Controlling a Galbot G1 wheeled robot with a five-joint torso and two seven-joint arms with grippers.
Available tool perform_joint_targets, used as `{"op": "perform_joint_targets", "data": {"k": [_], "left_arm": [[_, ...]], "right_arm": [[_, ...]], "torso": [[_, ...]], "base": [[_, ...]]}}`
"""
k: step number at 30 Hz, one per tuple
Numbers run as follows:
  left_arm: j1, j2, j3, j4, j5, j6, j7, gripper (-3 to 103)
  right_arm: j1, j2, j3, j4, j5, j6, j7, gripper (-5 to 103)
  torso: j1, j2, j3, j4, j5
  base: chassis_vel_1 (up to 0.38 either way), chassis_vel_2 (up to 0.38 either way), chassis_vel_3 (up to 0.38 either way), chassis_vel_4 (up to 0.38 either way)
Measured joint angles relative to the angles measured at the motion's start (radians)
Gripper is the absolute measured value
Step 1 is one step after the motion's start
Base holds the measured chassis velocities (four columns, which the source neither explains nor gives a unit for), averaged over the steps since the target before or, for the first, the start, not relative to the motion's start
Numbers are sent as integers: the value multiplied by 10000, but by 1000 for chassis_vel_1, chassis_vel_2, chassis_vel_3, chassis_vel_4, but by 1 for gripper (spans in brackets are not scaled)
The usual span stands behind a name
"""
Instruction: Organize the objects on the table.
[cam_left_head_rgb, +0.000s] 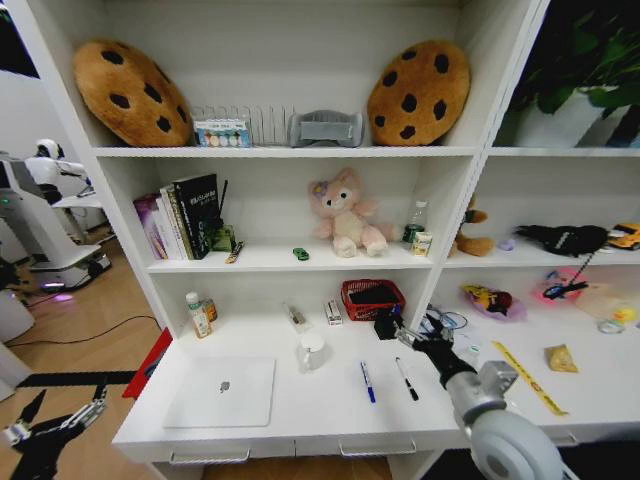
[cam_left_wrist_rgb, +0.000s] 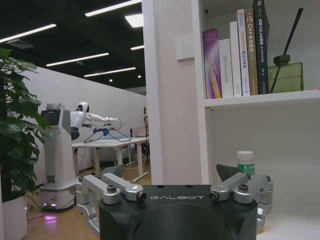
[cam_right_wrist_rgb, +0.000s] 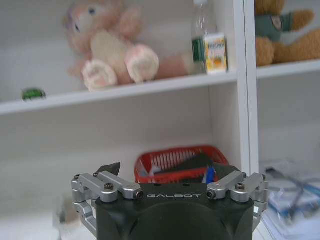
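Observation:
A slim silver laptop (cam_left_head_rgb: 220, 392) lies shut on the left part of the white table (cam_left_head_rgb: 310, 425). A blue pen (cam_left_head_rgb: 367, 382) and a black pen (cam_left_head_rgb: 407, 379) lie side by side right of centre. The tiny green toy car (cam_left_head_rgb: 301, 254) (cam_right_wrist_rgb: 33, 93) sits on the shelf above, left of the pink plush. My right gripper (cam_left_head_rgb: 390, 328) (cam_right_wrist_rgb: 162, 172) hovers open over the back of the table, just in front of a red basket (cam_left_head_rgb: 372, 298) (cam_right_wrist_rgb: 177, 162). My left gripper (cam_left_head_rgb: 60, 420) (cam_left_wrist_rgb: 172, 172) hangs open off the table's left end, higher than its top.
A white cup (cam_left_head_rgb: 312, 352), a white-capped bottle (cam_left_head_rgb: 199, 315) (cam_left_wrist_rgb: 245, 161) and a small box (cam_left_head_rgb: 333, 312) stand on the table. A yellow ruler (cam_left_head_rgb: 530, 378) and glasses (cam_left_head_rgb: 450, 320) lie to the right. Books (cam_left_head_rgb: 185, 215), plush animals and cookie cushions (cam_left_head_rgb: 130, 92) fill the shelves.

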Motion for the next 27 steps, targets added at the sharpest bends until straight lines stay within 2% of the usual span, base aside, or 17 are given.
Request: {"op": "perform_joint_targets", "data": {"k": [1, 4, 5, 6, 7, 8, 9, 10, 11, 12, 13, 14, 16, 24, 27], "left_arm": [[0, 0, 0, 0, 0, 0, 0, 100], [0, 0, 0, 0, 0, 0, 0, 100], [0, 0, 0, 0, 0, 0, 0, 100], [0, 0, 0, 0, 0, 1, 0, 100], [0, 0, 0, 0, 0, 1, 0, 100], [0, 0, 0, 0, 0, 1, 0, 100], [0, 0, 0, 0, 0, 0, 0, 100], [0, 0, 0, 0, 0, 0, 0, 100], [0, 0, 0, 0, 0, 0, 0, 100], [0, 0, 0, 0, 0, 0, 0, 100], [0, 0, 0, 0, 0, 0, 0, 100], [0, 0, 0, 0, 0, 1, 0, 100], [0, 0, 0, 0, 0, 0, 0, 100], [0, 0, 0, 0, 0, 1, 0, 100], [0, 0, 0, 0, 0, 0, 1, 100]], "right_arm": [[0, 0, 0, 0, 0, 0, 0, 100], [130, 29, -335, -98, 176, -987, 525, 100], [130, 29, -335, -98, 176, -987, 525, 100], [240, 26, -448, -119, 302, -1342, 737, 100], [511, 2, -707, -180, 584, -2041, 1159, 100], [511, 2, -707, -180, 584, -2041, 1159, 100], [1019, -73, -1179, -335, 1070, -3062, 1830, 100], [1019, -73, -1179, -335, 1070, -3062, 1830, 100], [1471, -113, -1596, -509, 1521, -3861, 2457, 100], [2107, -153, -2062, -801, 2475, -4899, 3471, 100], [2107, -153, -2062, -801, 2475, -4899, 3471, 100], [2745, -196, -2336, -1146, 3862, -5201, 4379, 100], [3486, -279, -2700, -1641, 4637, -5267, 4525, 100], [5211, -327, -3778, -2714, 5288, -5340, 4379, 100], [5693, -422, -4333, -3279, 5355, -5303, 4172, 100]], "torso": [[0, 0, 0, 0, 0], [1, 0, 1, 0, 1], [1, 0, 1, 0, 1], [1, 0, 1, -1, 0], [1, 0, 0, 0, -3], [1, 0, 0, 0, -3], [2, -1, 1, 0, -1], [2, -1, 1, 0, -1], [2, -2, 2, 3, 2], [3, -2, 2, 3, 0], [3, -2, 2, 3, 0], [3, -2, 1, 0, -1], [3, -2, 1, -3, 1], [3, -2, 2, 4, 0], [3, -2, 2, -2, 0]], "base": [[0, 0, 0, 0], [0, 0, 0, 0], [0, 0, 0, 0], [0, 0, 0, 0], [0, 0, 0, 0], [0, 0, 0, 0], [0, 0, 0, 0], [0, 0, 0, 0], [0, 0, 0, 0], [0, 0, 0, 0], [0, 0, 0, 0], [0, 0, 0, 0], [0, 0, 0, 0], [0, 0, 0, 0], [0, 0, 0, 0]]}}
